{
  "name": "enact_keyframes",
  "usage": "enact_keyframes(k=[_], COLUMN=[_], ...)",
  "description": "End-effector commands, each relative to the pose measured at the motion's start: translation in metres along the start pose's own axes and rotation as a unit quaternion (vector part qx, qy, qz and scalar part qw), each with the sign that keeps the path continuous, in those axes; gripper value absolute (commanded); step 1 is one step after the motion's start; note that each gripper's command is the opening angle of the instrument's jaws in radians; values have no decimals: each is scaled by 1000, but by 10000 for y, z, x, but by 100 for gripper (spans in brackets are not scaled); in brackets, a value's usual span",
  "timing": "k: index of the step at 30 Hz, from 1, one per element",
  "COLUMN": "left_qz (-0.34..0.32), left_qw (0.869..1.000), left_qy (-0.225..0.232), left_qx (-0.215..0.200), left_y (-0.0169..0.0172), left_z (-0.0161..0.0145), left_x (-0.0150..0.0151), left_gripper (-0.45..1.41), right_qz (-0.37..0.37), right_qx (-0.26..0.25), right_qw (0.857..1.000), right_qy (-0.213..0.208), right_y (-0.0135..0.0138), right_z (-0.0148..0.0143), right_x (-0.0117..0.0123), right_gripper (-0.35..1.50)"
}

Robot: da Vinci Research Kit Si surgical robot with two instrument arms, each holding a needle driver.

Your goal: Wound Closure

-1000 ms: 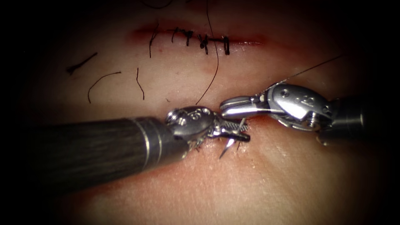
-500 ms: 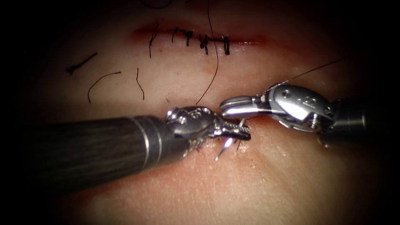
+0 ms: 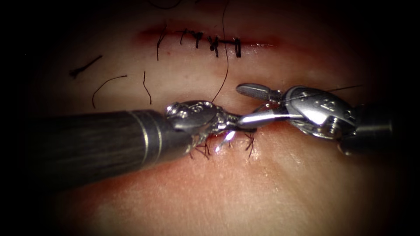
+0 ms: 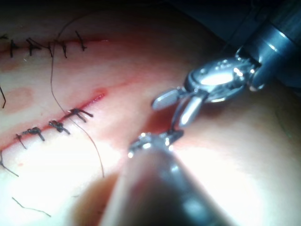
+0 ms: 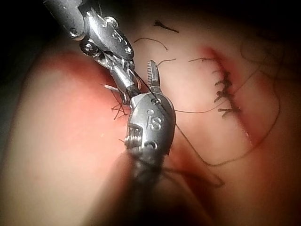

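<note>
Both arms have dark ribbed shafts point(image 3: 87, 144) ending in silver collars and shiny steel wrists stamped with small numerals.

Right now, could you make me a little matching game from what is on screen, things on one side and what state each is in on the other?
Things:
1. left tool
2. right tool
3. needle
4. upper cut

States:
A. jaws spread open, holding nothing
B. already stitched with dark thread
C. jaws shut on the needle
D. bright tip showing just below the left tool's jaws

Pairs: 1-C, 2-A, 3-D, 4-B
</note>
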Motion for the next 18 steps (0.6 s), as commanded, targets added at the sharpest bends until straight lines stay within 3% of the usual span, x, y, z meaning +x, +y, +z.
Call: enact_keyframes(k=[1,7,12,18], left_qz=[0,-5,-7,-9], left_qw=[1000,1000,1000,999], left_qy=[1,19,27,37], left_qx=[-1,-3,-2,-1], left_y=[-4,-5,-5,-6], left_z=[7,6,6,4], left_x=[-2,2,3,6], left_gripper=[-27,-27,-27,-27], right_qz=[2,8,13,14], right_qx=[-10,-68,-119,-169], right_qw=[1000,998,993,985], right_qy=[-4,-9,-12,-23], right_y=[-2,-10,-13,-19], right_z=[6,0,-6,-6], right_x=[-3,-3,-2,-5], right_gripper=[130,131,115,111])
